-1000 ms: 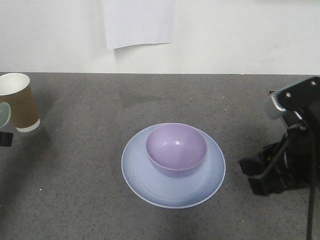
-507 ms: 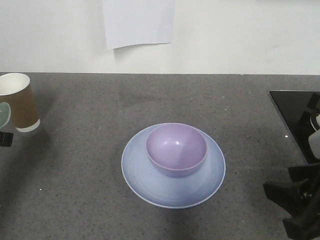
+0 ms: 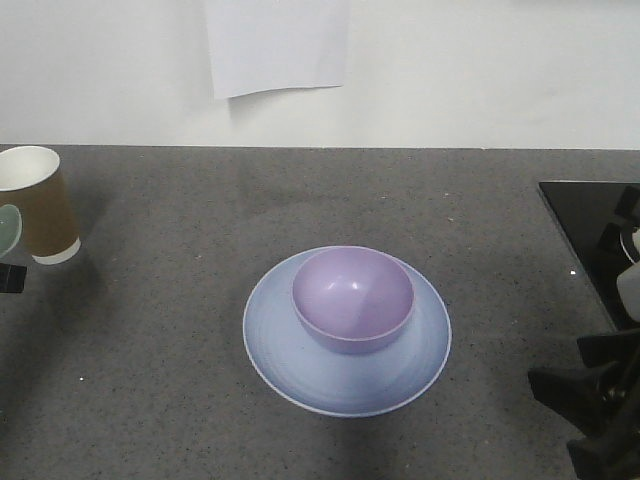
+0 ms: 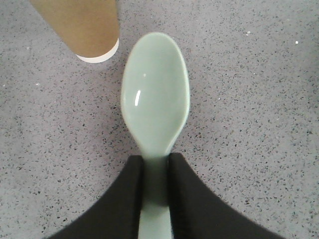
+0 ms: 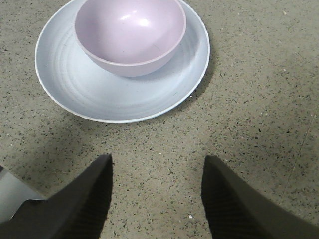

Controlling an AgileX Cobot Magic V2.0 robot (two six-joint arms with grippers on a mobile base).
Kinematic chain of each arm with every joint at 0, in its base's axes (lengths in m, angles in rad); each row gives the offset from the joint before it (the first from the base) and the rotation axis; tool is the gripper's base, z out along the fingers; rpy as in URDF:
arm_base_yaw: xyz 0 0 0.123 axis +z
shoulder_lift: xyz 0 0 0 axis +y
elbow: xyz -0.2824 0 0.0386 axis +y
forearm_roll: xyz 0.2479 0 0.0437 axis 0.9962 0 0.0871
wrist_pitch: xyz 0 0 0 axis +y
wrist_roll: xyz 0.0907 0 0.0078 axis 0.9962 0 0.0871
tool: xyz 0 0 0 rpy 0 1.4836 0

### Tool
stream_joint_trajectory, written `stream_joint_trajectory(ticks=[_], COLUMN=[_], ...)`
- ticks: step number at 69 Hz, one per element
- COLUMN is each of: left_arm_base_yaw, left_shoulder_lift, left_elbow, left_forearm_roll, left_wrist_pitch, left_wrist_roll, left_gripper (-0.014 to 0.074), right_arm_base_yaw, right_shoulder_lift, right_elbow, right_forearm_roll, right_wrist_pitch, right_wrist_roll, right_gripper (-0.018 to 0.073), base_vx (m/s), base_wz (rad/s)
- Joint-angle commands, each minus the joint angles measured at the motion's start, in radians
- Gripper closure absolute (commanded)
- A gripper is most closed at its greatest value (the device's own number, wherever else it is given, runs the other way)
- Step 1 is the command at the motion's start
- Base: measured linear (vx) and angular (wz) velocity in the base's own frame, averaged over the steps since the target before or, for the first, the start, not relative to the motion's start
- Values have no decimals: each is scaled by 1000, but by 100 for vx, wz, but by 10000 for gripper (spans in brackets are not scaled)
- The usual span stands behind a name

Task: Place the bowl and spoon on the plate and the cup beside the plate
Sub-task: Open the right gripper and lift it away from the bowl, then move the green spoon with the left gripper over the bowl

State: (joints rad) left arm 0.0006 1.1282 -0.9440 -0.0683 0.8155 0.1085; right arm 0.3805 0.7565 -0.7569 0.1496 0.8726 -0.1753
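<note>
The purple bowl [image 3: 353, 298] [image 5: 130, 34] sits on the pale blue plate [image 3: 290, 355] [image 5: 75, 92] at the middle of the table. At the far left stands the brown cup [image 3: 38, 205] [image 4: 82, 25], upright. My left gripper [image 4: 156, 162] is shut on the handle of the mint-green spoon [image 4: 155, 94], whose scoop points forward, just right of the cup's base; a sliver of the spoon [image 3: 7, 228] shows at the front view's left edge. My right gripper [image 5: 157, 162] [image 3: 590, 410] is open and empty, low at the right, short of the plate.
A black panel [image 3: 590, 235] lies at the table's right edge. A white sheet of paper [image 3: 278, 45] hangs on the back wall. The table top [image 3: 180, 400] is dark speckled grey.
The right arm has drawn back from beside the plate to the lower right corner, uncovering the black panel. The bowl, plate, cup and left side have not moved.
</note>
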Motion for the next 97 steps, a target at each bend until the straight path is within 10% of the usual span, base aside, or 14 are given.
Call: stream_joint_trajectory(ticks=[1,27,42,68,97], left_arm_base_yaw=[1,1,-2,-55,-185], left_shoulder_lift=[-20,-20,-20,-20,-18], left_elbow=[-25,-25,-27,-29,-29], left_forearm_roll=[-12,-12,-33,-281,-299], left_wrist_pitch=[-52,-57,2,28,20], left_wrist_roll=[-2,9,196,587,643], left_gripper=[541,541,541,541,541], right_arm_base_yaw=[2,2,2,2,2], right_shoulder_lift=[-2,-2,-2,-2,-2], right_elbow=[-24,-24,-24,-24,-24], right_forearm_roll=[-2,-2,-2,-2,-2], right_wrist_pitch=[-46,-46,-46,-46,-46], right_wrist_roll=[-9,-9,-9,-9,-9], right_gripper=[169,169,169,169,169], base_vx=[0,0,0,0,0], base_wz=[0,0,0,0,0])
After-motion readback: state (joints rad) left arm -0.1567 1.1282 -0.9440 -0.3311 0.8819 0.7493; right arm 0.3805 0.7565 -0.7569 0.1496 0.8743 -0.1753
